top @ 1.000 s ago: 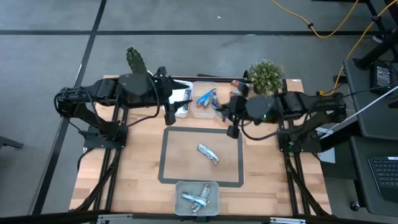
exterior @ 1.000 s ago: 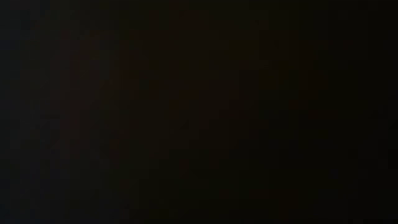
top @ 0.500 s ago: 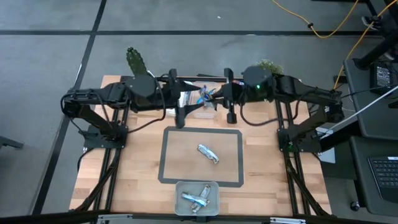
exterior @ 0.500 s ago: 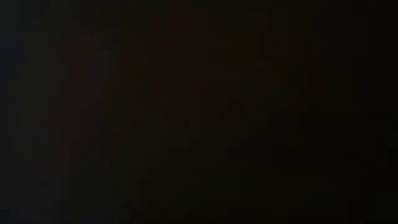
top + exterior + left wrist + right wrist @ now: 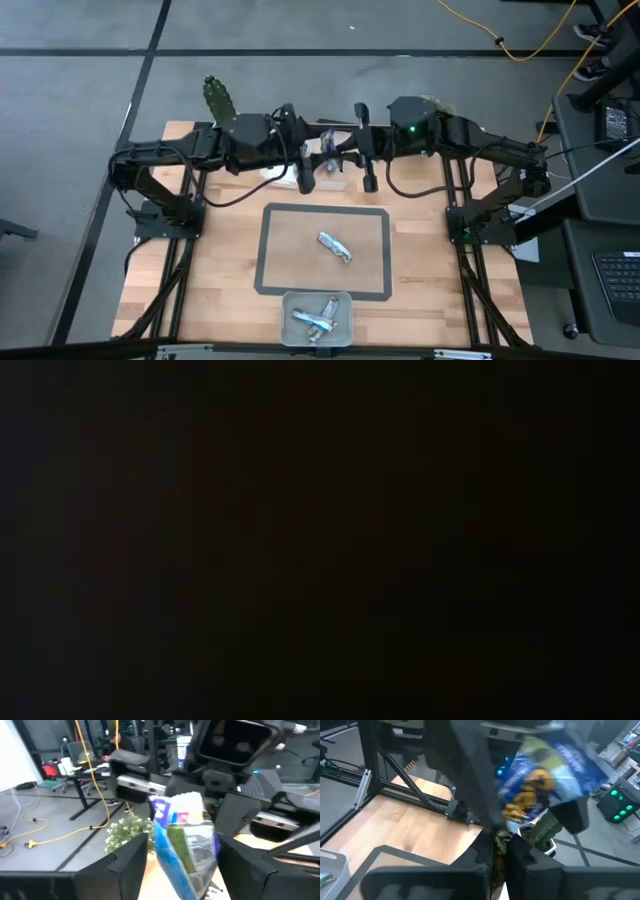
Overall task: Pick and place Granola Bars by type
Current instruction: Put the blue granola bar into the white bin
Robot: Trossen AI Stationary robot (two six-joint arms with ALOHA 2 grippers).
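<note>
Wooden surface, seen from above: both arms reach toward its far middle, over the trays there. A grey taped rectangle marks the centre. The low view is black; nothing can be read from it.

Left pincer and right pincer hang close together above the far trays. Each wrist view shows a blue-wrapped bar between that arm's fingers: the left pincer is half open around a blue bar held upright, closing near its lower half, with the crimped end standing free above. The right pincer appears closed on the same blue bar, tilted; its picture is smeared, so the exact bite cannot be told.

One silver-white bar lies loose inside the taped rectangle, well apart from both pincers, toward the near side. A near tray at the surface's front edge holds a few more bars, also well apart from both.

Handling, as judged:
- Bars look light, so lifting should take little force.
- Foil wrapper is slick and crinkles, and a pinch on the crimped end alone could slip or let the bar swing.
- The best hold is across the middle of the body, where the bar inside gives stiffness.
- The contents are likely brittle, so moderate squeeze only.
</note>
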